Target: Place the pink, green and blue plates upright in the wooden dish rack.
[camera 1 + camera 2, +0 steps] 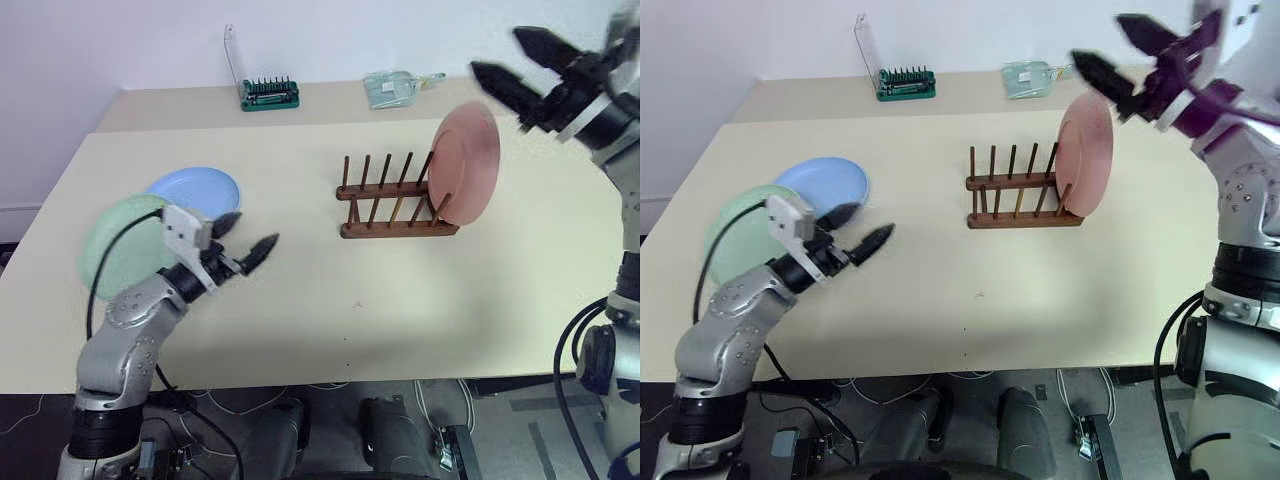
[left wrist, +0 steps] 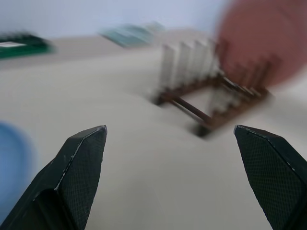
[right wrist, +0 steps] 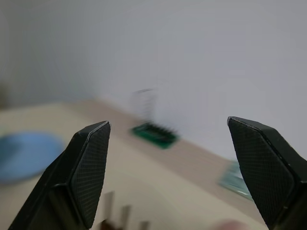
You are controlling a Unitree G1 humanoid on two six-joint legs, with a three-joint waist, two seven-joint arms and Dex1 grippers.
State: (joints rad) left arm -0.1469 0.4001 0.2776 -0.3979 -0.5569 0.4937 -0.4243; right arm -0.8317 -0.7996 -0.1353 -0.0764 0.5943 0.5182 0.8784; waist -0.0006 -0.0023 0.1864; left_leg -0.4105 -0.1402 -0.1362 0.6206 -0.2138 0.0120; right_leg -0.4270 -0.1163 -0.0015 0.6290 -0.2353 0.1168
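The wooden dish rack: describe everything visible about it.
The wooden dish rack is small, dark brown and apparently wood: two parallel base rails, each carrying a row of thin upright pegs. It stands level on the beige table, right of centre. The pink plate stands upright on edge in its rightmost slot, leaning slightly against the pegs. The other slots are empty. Neither claw touches it.
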